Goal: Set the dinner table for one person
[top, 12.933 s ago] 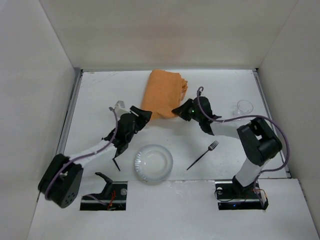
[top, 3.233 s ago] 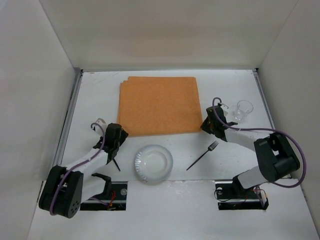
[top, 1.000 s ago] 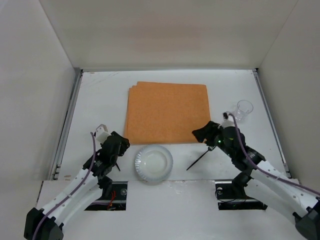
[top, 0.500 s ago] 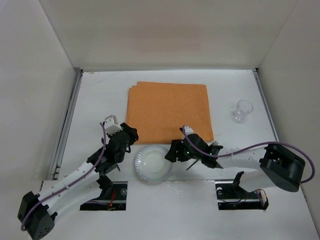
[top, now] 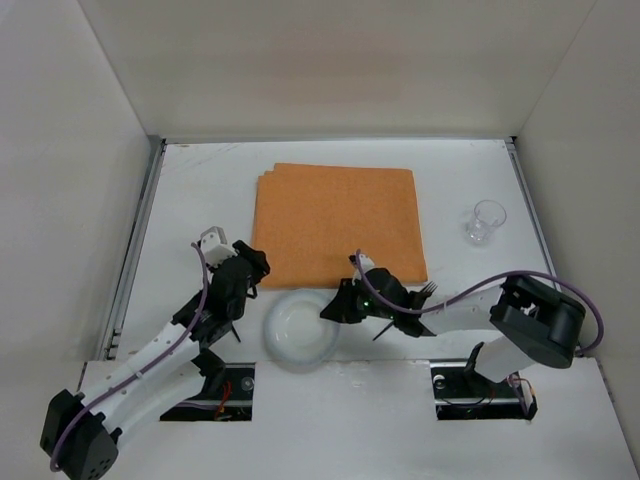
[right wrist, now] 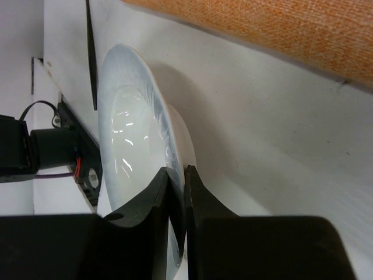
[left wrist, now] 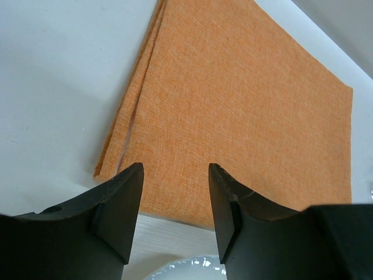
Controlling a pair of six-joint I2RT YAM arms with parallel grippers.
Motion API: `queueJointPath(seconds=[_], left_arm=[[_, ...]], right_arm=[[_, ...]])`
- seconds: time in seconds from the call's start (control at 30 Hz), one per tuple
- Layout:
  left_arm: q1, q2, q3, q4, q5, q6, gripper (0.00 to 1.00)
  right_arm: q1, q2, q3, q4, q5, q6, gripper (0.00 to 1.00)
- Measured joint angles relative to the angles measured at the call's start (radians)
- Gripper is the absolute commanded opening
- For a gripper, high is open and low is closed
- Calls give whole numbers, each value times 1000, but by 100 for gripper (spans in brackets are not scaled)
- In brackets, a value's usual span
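The dinner table [top: 190, 200], a flat matte white top with thin metal side rails, fills the middle of the top view and is boxed in by white walls [top: 330, 60]. An orange placemat [top: 335, 222] lies at center. At lower center the right claw [right wrist: 178, 171] pinches the rim of the plate [top: 290, 340]. The left claw [left wrist: 173, 175] hangs spread over the placemat's lower left corner.

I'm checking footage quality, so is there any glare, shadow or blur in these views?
Right wrist view: bright glare streaks on the translucent round ribbed plate, soft shadow beside it on the matte white tabletop. Left wrist view: orange cloth placemat sharp, weave visible. Top external view: even light, faint shadows.
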Motion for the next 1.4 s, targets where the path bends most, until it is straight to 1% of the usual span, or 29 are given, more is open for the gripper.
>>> queueJointPath(seconds=[0.13,0.23,0.37,0.47,0.57,0.63,0.83,1.0,1.23,1.3,1.4], left_arm=[[57,0,0,-3,9,3,46],[100,16,0,-3,10,-6,47],[118,80,0,-3,23,-28,48],[121,121,0,2,31,-38,48],[133,169,0,23,40,-41,48],[140,206,0,30,45,-43,48],[155,312,0,72,59,-45,45],[163,331,-2,101,76,-44,43],[172,310,-37,114,84,-44,41],[172,291,-47,115,86,-44,41],[172,261,-55,111,88,-44,41]], right_arm=[[-3,-65,-3,-87,-12,-14,6],[-38,-138,-3,-140,-54,-25,6],[-169,-208,27,-180,-112,-33,6],[-298,-198,96,-192,-123,-42,6],[-409,-130,192,-192,-120,-42,6],[-457,-59,262,-190,-111,-42,7],[-518,177,412,-184,-110,-29,7],[-539,300,426,-181,-109,7,7],[-550,324,428,-114,-115,56,8],[-550,342,437,-98,-115,63,12],[-549,373,442,-85,-109,69,24]])
